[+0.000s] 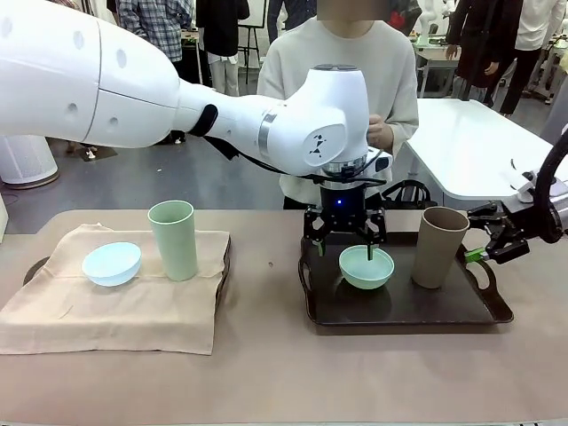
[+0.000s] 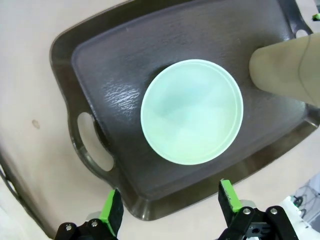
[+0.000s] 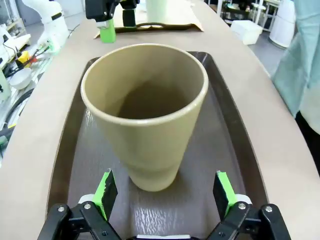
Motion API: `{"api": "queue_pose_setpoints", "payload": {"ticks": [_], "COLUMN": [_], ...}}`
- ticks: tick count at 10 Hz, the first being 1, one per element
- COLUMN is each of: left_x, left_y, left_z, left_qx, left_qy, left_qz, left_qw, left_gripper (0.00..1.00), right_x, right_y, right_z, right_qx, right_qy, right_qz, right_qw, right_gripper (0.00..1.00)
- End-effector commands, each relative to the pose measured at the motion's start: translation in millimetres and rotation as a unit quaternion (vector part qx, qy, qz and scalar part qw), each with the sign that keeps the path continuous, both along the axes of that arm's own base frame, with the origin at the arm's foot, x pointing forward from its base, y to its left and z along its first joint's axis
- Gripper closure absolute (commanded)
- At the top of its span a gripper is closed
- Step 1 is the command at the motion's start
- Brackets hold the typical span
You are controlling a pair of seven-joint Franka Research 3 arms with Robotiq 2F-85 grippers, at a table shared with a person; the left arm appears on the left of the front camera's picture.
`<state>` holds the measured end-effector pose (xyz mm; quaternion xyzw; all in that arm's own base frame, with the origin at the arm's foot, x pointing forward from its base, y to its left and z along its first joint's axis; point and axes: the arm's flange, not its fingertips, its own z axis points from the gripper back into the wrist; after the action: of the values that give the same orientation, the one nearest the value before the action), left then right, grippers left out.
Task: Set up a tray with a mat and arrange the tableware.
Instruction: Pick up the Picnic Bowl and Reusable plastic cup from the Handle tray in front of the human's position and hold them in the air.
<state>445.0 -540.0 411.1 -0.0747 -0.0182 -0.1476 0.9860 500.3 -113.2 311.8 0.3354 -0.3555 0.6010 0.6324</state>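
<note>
Mint green bowl [image 1: 366, 266] sits straight below your left gripper [image 1: 344, 238], which hangs over the dark tray [image 1: 399, 317] with its fingers spread wide and nothing between them. In the left wrist view the bowl [image 2: 191, 111] lies ahead of the green pads [image 2: 111, 216], clear of both and upright near the middle of the tray [image 2: 65, 55].

Your right gripper [image 1: 497, 241] is just as wide apart and holds nothing. The tan cup [image 1: 439, 247] stands upright directly in front of it, on the end of that tray nearer this gripper. Seen from the right wrist, the cup [image 3: 145, 110] rises just beyond the pads [image 3: 223, 192], framed by them but apparently untouched.

Far out to the left gripper's side, a cloth mat [image 1: 106, 311] is draped over a second tray [image 1: 224, 266]. It carries the pale blue bowl [image 1: 112, 263], open side up, and the light green cup [image 1: 173, 240], upright just beside it.

That tray looks dressed, while the dark one shows bare wood-grain under its bowl and cup. Each gripper is lined up squarely on one piece, which suggests a grasp or a release. You cannot tell which from this moment alone. A person [image 1: 355, 80] stands beyond both grippers at the far edge of the table [image 1: 266, 373], hands drawn in and clear of the trays.
</note>
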Motion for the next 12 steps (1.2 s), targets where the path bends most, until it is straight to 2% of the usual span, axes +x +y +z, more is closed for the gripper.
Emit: {"api": "queue_pose_setpoints", "payload": {"ticks": [1, 3, 4, 5, 7, 8, 9, 12], "left_x": [14.3, 24.0, 25.9, 15.9, 22.5, 25.3, 26.1, 30.7], "left_y": [-11.1, -14.7, -8.4, -6.2, -4.3, -9.0, -16.0, -19.5], "left_z": [-1.4, -6.3, -4.0, -9.1, -11.0, -15.9, -21.0, -28.5], "left_qx": [0.011, 0.021, 0.033, 0.004, 0.011, 0.018, 0.031, 0.041], "left_qy": [0.005, -0.001, 0.006, 0.007, 0.011, -0.016, -0.03, -0.036], "left_qz": [-0.006, 0.004, 0.005, 0.005, 0.01, 0.038, 0.033, 0.036], "left_qw": [1.0, 1.0, 0.999, 1.0, 1.0, 0.999, 0.999, 0.998], "left_gripper": [0.0, 0.0, 0.0, 0.0, 0.0, 0.0, 0.0, 0.0], "right_x": [-0.6, 0.4, -1.8, 0.6, 0.9, 2.4, 4.4, 5.1], "right_y": [7.5, 13.3, 10.1, 8.3, 7.4, 18.3, 29.4, 37.5], "right_z": [0.4, -1.2, 1.8, -0.9, -0.4, -6.0, -11.4, -18.5], "right_qx": [0.006, 0.013, 0.014, 0.003, 0.004, -0.006, -0.011, -0.001], "right_qy": [0.013, 0.012, 0.018, 0.005, 0.009, 0.02, 0.027, 0.045], "right_qz": [-0.002, 0.0, -0.029, 0.007, 0.001, 0.005, 0.013, 0.019], "right_qw": [1.0, 1.0, 0.999, 1.0, 1.0, 1.0, 0.999, 0.999], "right_gripper": [0.0, 0.0, 0.0, 0.0, 0.0, 0.0, 0.0, 0.0]}}
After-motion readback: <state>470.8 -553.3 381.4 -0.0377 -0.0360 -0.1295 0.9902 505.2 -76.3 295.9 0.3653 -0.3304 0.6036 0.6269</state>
